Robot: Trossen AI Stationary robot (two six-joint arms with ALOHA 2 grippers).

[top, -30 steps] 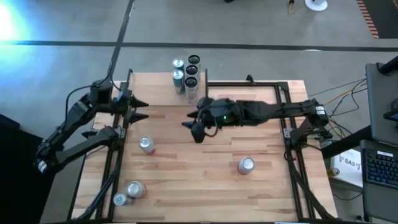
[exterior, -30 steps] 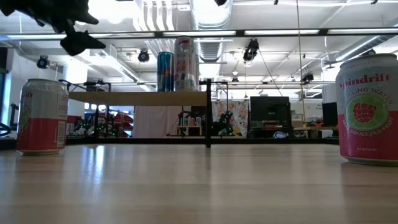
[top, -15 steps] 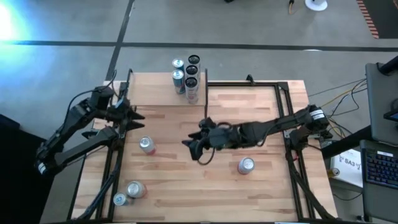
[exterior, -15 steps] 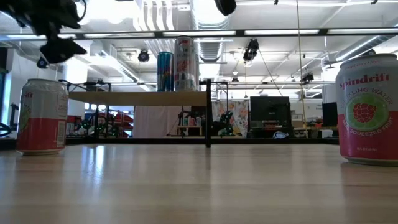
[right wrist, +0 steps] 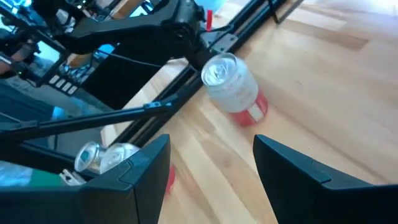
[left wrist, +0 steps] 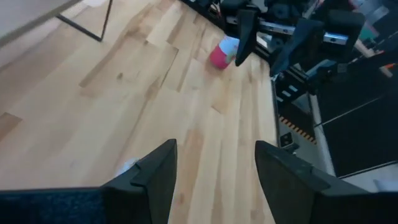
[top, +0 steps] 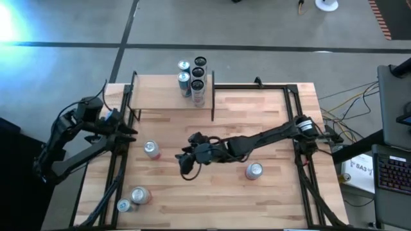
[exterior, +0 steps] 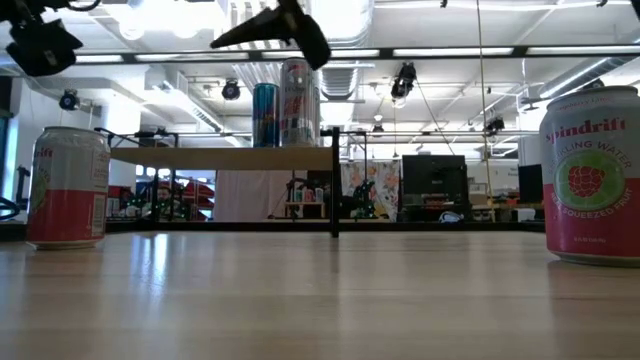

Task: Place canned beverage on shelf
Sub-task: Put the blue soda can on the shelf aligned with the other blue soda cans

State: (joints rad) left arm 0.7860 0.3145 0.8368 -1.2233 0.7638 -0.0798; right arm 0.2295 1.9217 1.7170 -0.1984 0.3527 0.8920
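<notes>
- Reach phase was what I judged this to be: the right claw (top: 184,162) carried nothing, fingers spread wide, hanging above the tabletop (top: 257,119) well short of the shelf (top: 170,95).
- Five cans (top: 192,78) already stood bunched at one end of the shelf, beside its dark end panel.
- Nearest loose can (top: 151,149), pink-banded, stood upright on the tabletop between the shelf and the two cans near the front corner; in the right wrist view that can (right wrist: 234,90) sat ahead of the open fingers.
- Left claw (top: 125,130) waited over the tabletop's left side, out beyond the shelf's other end panel, fingers apart and empty.
- Against a second earlier, the right claw had come away from just beside the shelf toward the pink-banded can, and the left arm had pulled outward.
</notes>
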